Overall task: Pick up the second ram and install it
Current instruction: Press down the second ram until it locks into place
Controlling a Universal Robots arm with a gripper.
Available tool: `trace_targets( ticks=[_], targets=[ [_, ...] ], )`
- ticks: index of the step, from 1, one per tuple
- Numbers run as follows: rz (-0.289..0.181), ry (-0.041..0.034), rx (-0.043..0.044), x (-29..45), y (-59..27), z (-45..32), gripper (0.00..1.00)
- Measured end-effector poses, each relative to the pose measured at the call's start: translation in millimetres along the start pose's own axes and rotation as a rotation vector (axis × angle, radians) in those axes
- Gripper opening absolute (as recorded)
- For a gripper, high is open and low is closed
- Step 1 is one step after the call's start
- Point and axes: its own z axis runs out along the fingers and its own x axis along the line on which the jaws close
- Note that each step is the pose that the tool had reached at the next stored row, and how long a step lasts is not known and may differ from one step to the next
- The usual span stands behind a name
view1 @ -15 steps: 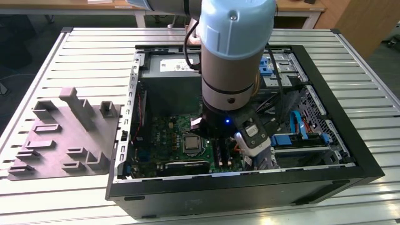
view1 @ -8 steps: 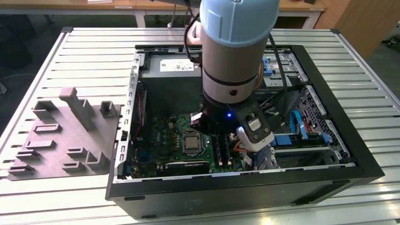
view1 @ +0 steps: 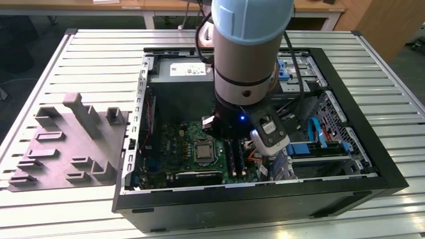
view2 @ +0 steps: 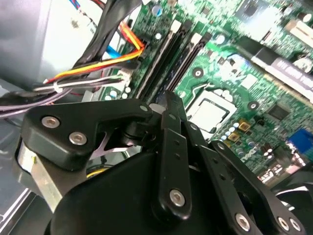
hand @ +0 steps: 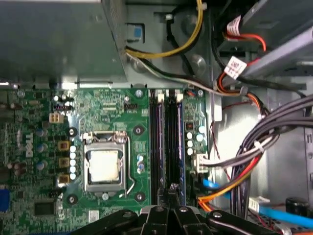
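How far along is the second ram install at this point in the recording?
Done: the gripper is down inside the computer case, so the reach to the motherboard is made. In hand: its fingers are closed tip to tip right over the two long memory slots beside the processor socket. Left: whether the second ram sits fully in a slot cannot be told.

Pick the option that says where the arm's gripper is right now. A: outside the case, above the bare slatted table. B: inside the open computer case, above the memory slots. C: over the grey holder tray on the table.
B: in the first wrist view the gripper hangs right over the black memory slots of the green motherboard, beside the processor socket.
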Motion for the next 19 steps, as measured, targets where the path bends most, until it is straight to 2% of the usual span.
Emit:
trace_targets(
  ticks=[6, 12, 19],
  targets=[
    [0.000, 0.0000, -0.0002, 0.8, 12.5, 0.9, 0.10],
    [0.000, 0.0000, 0.0000, 0.4, 13.1, -5.3, 0.10],
    [0.000, 0.0000, -0.0001, 0.3, 13.2, -6.0, 0.10]
  ],
)
